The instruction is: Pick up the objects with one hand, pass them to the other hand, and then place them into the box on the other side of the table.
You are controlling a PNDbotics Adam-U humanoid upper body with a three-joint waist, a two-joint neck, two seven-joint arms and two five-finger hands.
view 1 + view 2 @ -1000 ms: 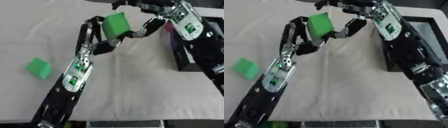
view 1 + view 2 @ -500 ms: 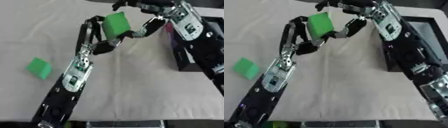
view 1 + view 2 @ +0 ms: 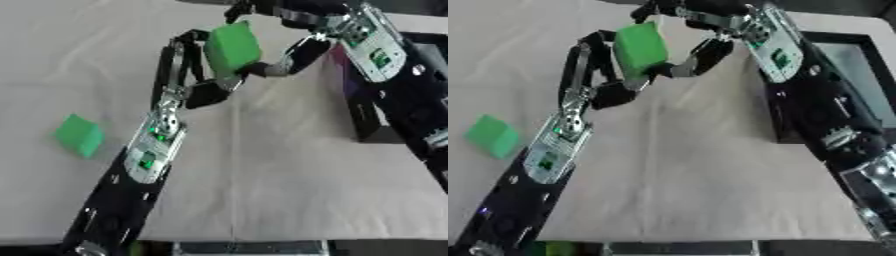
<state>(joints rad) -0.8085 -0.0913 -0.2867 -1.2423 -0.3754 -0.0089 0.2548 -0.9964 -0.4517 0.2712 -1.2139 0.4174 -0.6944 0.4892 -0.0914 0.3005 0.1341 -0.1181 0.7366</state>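
One block (image 3: 233,48) sits between both hands, another (image 3: 80,135) lies left, box (image 3: 850,75) right.

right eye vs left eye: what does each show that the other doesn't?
Only the right eye view: most of the box's pale inner floor and dark rim, at the table's right side.

Only the left eye view: a pink-purple patch at the box's left side; there the box is cut to its near left wall and part of its far rim and pale inside behind the right arm.

Both: a green block held up over the table between the left robot hand and the right robot hand, both with fingers on it, and a second green block lying on the white cloth at the left.
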